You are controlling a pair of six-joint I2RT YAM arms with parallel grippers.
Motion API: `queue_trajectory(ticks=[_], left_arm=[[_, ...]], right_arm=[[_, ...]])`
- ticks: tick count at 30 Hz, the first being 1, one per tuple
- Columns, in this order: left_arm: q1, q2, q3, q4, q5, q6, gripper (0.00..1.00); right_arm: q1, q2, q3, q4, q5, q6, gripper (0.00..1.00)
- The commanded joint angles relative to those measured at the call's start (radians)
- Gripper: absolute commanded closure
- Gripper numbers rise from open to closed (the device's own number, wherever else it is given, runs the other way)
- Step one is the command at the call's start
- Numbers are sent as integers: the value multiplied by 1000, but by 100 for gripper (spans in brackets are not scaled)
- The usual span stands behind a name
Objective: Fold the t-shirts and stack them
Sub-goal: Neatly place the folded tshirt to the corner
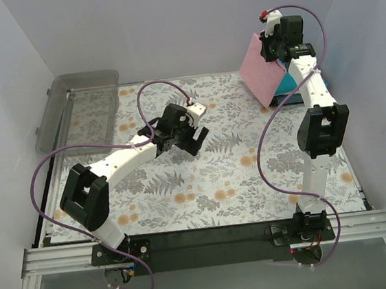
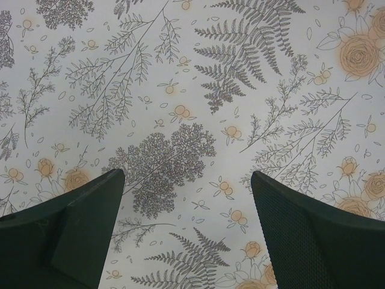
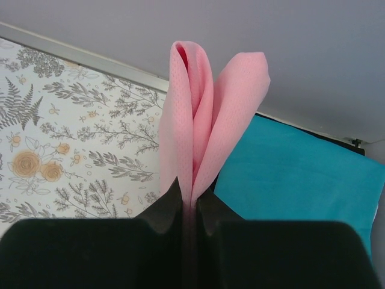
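A folded pink t-shirt hangs in the air at the far right of the table, pinched in my right gripper, which is shut on it. In the right wrist view its folded layers rise from between the jaws. Beneath and behind it lies a teal t-shirt, flat at the back right corner. My left gripper hovers over the middle of the table, open and empty; its wrist view shows both fingers wide apart over bare floral cloth.
The floral table cloth covers the table. A clear grey plastic bin stands at the back left. White walls close in the back and both sides.
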Motion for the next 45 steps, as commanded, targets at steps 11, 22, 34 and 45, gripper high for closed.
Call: queue_trajectory(ticks=[11, 22, 34, 45], left_arm=[[0, -48, -21, 17, 15, -11, 13], [0, -48, -25, 17, 17, -11, 13], [0, -42, -42, 16, 21, -14, 13], [0, -28, -34, 4, 41, -15, 13]], right_arm=[[2, -109, 97, 11, -36, 11, 99], [-13, -106, 130, 11, -23, -23, 99], [-67, -59, 136, 17, -13, -65, 99], [-128, 12, 134, 64, 7, -150, 99]])
